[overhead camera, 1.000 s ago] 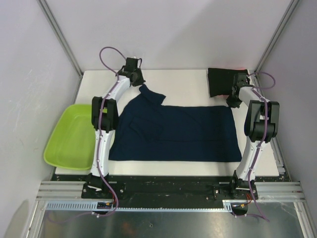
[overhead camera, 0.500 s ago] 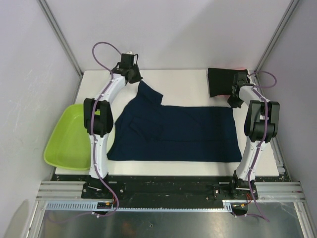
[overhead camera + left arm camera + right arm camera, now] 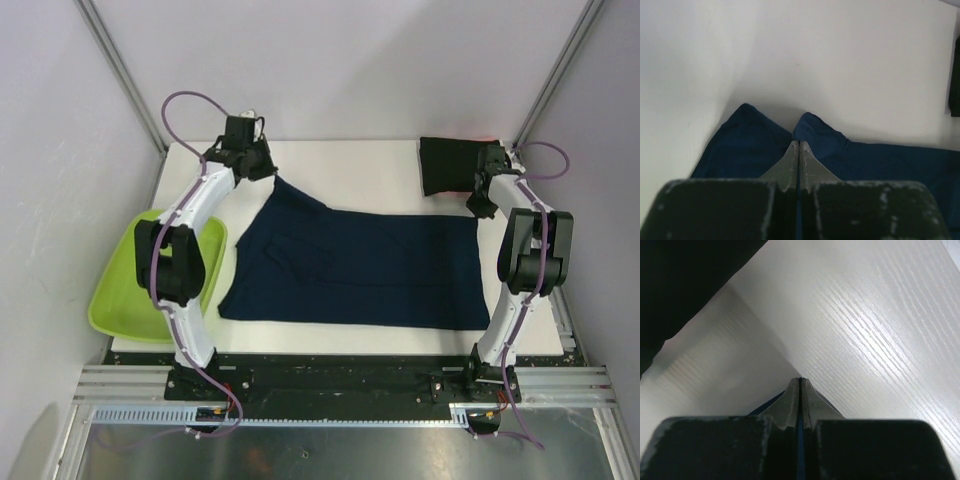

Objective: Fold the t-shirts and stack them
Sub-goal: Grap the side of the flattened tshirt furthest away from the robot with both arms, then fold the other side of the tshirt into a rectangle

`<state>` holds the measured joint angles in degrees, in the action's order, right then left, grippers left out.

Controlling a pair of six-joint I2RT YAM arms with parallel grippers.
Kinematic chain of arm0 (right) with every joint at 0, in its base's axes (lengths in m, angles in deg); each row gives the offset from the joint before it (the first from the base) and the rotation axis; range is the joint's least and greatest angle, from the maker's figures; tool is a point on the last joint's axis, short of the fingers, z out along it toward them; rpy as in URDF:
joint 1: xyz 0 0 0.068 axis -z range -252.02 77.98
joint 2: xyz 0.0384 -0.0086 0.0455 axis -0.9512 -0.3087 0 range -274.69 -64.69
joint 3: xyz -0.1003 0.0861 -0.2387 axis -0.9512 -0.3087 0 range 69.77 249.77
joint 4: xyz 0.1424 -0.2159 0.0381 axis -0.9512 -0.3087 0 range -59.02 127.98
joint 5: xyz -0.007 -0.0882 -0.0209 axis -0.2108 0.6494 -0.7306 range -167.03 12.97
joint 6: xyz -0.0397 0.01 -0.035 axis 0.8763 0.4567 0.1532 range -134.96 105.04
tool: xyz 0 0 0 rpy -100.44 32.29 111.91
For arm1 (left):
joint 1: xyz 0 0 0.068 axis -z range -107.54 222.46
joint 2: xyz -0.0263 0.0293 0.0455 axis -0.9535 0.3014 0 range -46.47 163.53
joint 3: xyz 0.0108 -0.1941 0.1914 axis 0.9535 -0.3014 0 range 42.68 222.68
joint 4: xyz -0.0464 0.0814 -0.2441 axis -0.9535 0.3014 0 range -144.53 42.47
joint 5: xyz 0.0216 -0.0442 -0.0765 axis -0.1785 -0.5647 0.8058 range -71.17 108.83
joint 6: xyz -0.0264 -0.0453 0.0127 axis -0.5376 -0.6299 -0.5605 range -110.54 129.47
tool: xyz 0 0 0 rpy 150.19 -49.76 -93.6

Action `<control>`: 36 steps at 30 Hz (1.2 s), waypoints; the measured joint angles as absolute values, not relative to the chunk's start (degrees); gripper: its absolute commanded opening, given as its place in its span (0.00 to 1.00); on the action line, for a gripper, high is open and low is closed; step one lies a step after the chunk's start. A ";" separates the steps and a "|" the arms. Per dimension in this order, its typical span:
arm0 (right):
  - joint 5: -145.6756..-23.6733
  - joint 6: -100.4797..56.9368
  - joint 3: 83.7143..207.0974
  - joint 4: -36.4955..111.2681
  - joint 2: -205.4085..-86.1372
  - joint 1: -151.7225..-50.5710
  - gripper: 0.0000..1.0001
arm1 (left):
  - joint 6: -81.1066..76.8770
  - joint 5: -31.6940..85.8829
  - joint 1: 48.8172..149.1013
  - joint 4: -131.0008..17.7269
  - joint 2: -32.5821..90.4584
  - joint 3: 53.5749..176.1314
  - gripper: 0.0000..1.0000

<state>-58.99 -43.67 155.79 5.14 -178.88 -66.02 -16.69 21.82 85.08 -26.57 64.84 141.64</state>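
Left tool [image 3: 799, 143], right tool [image 3: 800, 381] each pinch far corner, navy t-shirt [image 3: 350, 265].

Nope, nothing readable anywhere in these shots, no text, labels, brand marks or numbers on anything as far as I can see.

Robot lab test cell
Plain pale panels [image 3: 350, 60] framed by aluminium struts [image 3: 120, 75] wall in a white desk [image 3: 370, 160]; two cabled robot arms [image 3: 185, 260] are bolted to a metal rail [image 3: 340, 385] at its near edge.
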 measured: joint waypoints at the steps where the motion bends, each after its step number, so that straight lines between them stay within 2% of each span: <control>1: -58.86 -43.73 155.77 5.12 -178.62 -66.02 0.00 | -16.91 21.99 85.04 -26.52 63.59 140.33 0.00; 18: -56.17 -44.30 153.65 2.72 -176.48 -66.57 0.00 | -19.68 23.37 83.68 -26.98 41.69 119.26 0.00; 30: -54.44 -46.22 142.61 1.84 -166.38 -68.10 0.00 | -25.23 23.50 83.55 -26.72 27.66 100.73 0.00; 36: -54.36 -46.97 137.10 1.75 -165.90 -68.10 0.00 | -26.22 23.54 83.55 -26.72 25.91 96.51 0.00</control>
<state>-54.36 -46.97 137.10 1.75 -165.90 -68.10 -26.22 23.54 83.55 -26.72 25.91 96.51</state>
